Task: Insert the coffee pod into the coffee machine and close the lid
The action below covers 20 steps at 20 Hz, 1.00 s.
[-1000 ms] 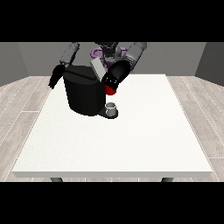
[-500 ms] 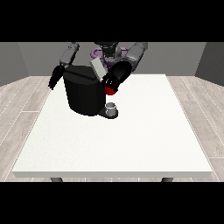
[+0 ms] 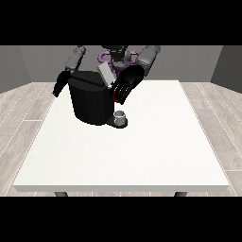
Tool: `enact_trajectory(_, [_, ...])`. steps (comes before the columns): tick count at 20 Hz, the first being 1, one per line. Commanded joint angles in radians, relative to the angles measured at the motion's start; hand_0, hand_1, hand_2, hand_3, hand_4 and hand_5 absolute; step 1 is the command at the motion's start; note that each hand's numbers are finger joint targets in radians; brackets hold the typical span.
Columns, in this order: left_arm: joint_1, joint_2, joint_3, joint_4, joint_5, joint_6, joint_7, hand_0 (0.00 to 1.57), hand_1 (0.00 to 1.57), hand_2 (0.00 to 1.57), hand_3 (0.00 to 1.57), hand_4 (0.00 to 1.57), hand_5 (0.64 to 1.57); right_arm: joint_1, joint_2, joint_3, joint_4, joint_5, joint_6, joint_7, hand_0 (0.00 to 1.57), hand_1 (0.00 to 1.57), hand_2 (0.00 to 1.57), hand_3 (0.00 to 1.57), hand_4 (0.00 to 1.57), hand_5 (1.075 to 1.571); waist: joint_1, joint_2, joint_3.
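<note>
Front view: black coffee machine (image 3: 92, 101) sits left of centre on the white counter (image 3: 127, 156), w/ its light grey lid (image 3: 106, 74) tilted up at the top. No brand, label or writing readable anywhere on the machine or counter.

Hand at the view's right (image 3: 124, 85) hangs just beside the machine's upper right edge, right of the raised lid, fingers pointing down and lying fairly straight, side by side. Can't tell if it touches the machine. A sliver of a red thing at the machine (image 3: 115, 97) peeks out along that hand's lower edge; most of it is hidden behind the fingers.

Small grey cup-shaped thing (image 3: 121, 115) stands on the machine's base plate, front right of the body. Can't tell it for the pod, so: a grey thing. Coffee pod itself doesn't plainly show.

Hand at the view's left (image 3: 60, 84) hangs at the machine's far-left side, dark against the bkgd; its finger pose can't be made out. Robot's torso is partly hidden behind the machine and lid.
</note>
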Motion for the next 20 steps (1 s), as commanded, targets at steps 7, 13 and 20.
enact_trajectory(7, [0.069,-0.084,-0.008,-0.007,-0.003,0.006,0.055,0.0,0.0,0.0,0.15,0.0,1.571,0.042,-0.026,-0.052,0.072,-0.033,0.016,-0.001,0.0,0.0,0.0,0.0,0.0,1.571,0.085,-0.117,-0.0002])
enact_trajectory(13, [0.208,-0.214,-0.04,-0.051,0.024,-0.031,0.055,0.0,0.0,0.08,0.0,0.0,1.571,0.172,0.004,-0.069,0.153,-0.052,0.005,-0.084,0.0,0.0,0.0,0.0,0.0,1.571,0.192,-0.269,-0.0002])
enact_trajectory(20, [0.413,-0.409,0.217,-0.039,0.355,-0.023,-0.03,0.0,0.0,0.0,0.0,0.42,1.571,0.309,-0.019,-0.102,0.153,-0.077,0.019,-0.1,0.0,0.0,0.0,0.0,0.0,1.571,0.3,-0.451,-0.0039])
